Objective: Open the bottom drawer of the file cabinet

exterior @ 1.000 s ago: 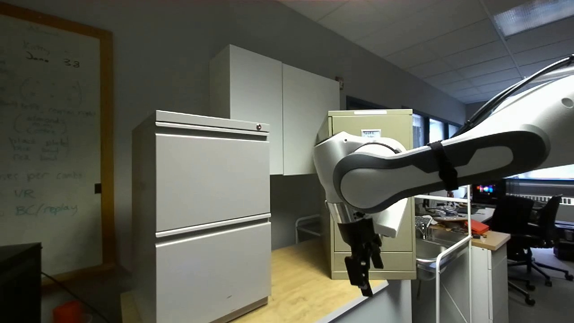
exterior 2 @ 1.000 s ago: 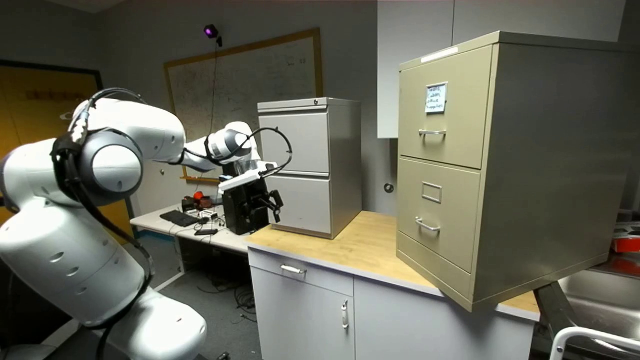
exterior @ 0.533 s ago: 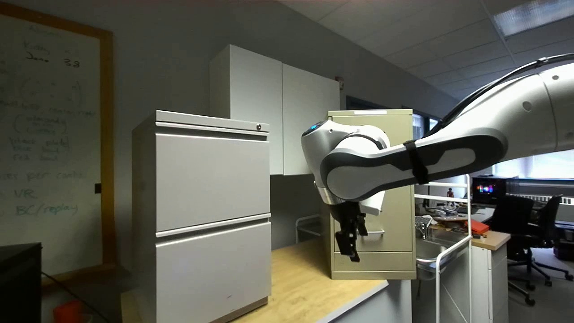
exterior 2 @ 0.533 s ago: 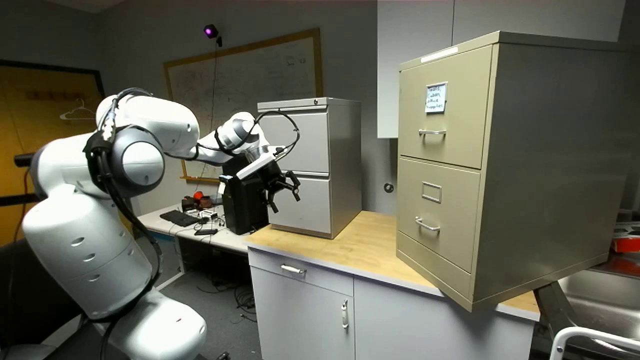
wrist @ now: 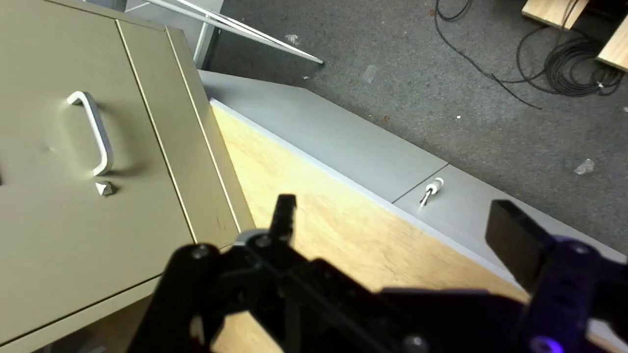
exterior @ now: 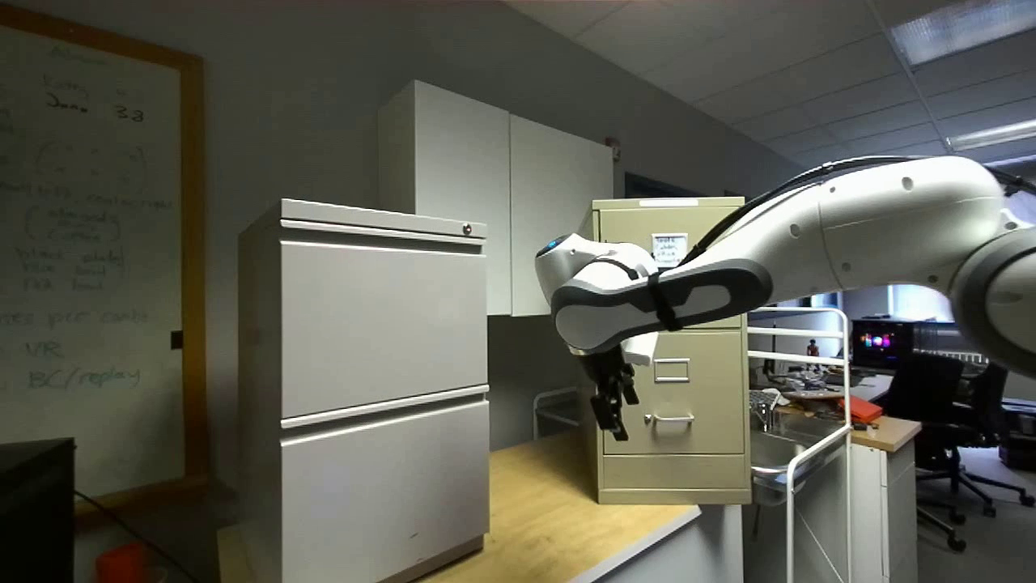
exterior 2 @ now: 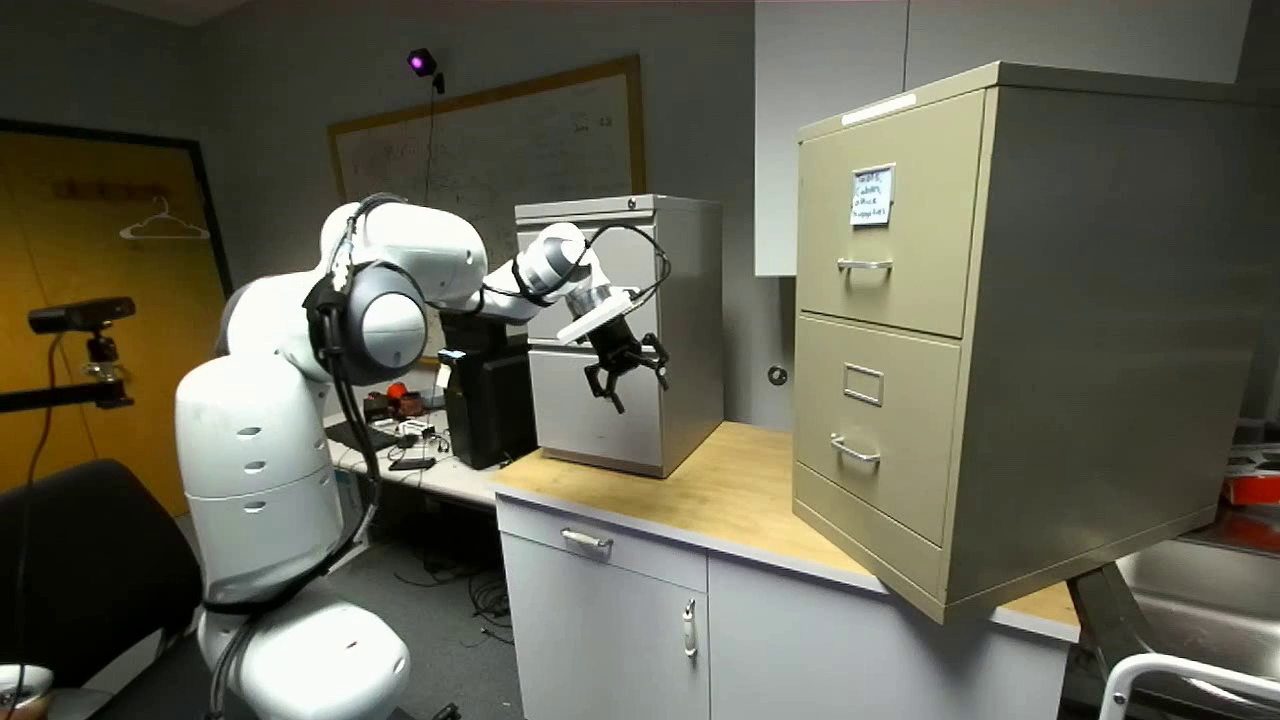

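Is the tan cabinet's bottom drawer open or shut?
Shut: in an exterior view, the bottom drawer sits flush with the file cabinet.

In an exterior view, the arm (itself cropped) partly hides the file cabinet.

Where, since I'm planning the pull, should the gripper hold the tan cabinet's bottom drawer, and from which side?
Probably the middle of the handle, from straight in front: it lies level and stands off the drawer, so jaws above and below could likely close around it.
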Robot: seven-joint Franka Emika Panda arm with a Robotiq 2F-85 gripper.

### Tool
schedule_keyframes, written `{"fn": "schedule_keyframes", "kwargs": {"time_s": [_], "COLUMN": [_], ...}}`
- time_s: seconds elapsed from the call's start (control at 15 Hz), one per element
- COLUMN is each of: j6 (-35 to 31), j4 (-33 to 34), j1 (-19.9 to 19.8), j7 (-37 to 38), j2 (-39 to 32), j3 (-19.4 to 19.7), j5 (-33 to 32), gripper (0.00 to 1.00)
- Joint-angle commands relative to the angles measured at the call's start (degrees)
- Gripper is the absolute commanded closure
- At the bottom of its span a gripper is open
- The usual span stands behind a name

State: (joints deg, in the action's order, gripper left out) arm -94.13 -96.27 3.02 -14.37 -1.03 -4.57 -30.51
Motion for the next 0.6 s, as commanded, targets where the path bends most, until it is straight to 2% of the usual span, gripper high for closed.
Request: {"fn": "schedule_keyframes", "kwargs": {"time_s": [0.0, 0.53], "j6": [2.14, 2.63], "j4": [12.64, 30.48], "j1": [-1.59, -6.59], "j7": [-5.15, -13.47], "j2": [-9.02, -22.47], "j3": [2.40, 7.46], "j5": [-1.28, 0.73], "gripper": [0.00, 0.00]}}
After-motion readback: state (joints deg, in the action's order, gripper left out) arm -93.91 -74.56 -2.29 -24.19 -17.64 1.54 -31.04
